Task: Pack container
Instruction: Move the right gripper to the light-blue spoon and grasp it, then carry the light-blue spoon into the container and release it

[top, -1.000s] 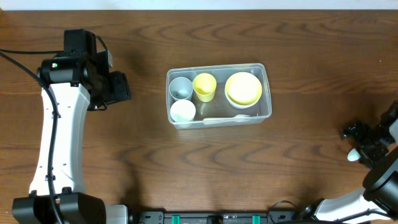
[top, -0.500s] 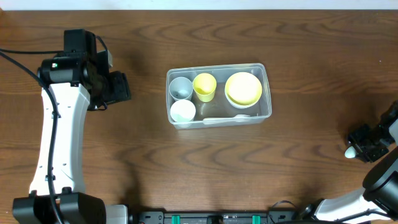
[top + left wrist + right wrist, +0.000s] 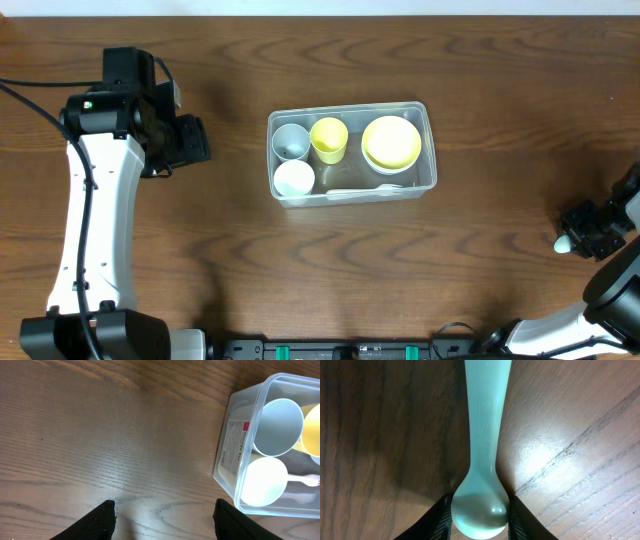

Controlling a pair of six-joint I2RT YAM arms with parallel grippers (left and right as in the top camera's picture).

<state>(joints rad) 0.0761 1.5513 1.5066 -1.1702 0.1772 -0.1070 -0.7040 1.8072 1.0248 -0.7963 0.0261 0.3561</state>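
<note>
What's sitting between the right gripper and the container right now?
Nothing. In the overhead view only bare table separates the right gripper, closed on a pale spoon, from the container.

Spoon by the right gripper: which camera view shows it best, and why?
Right wrist: the spoon fills the frame, its bowl between the fingers of the right gripper. Overhead shows only a pale tip; left wrist misses it.

- A yellow bowl (image 3: 391,141) is nested in a white bowl (image 3: 373,164).
- A yellow cup (image 3: 329,138) is set just left of the yellow bowl; a grey cup (image 3: 291,142) and a white cup (image 3: 294,179), further left.
- A pale green spoon (image 3: 482,435) is held in the right gripper, well right of the yellow bowl.
</note>
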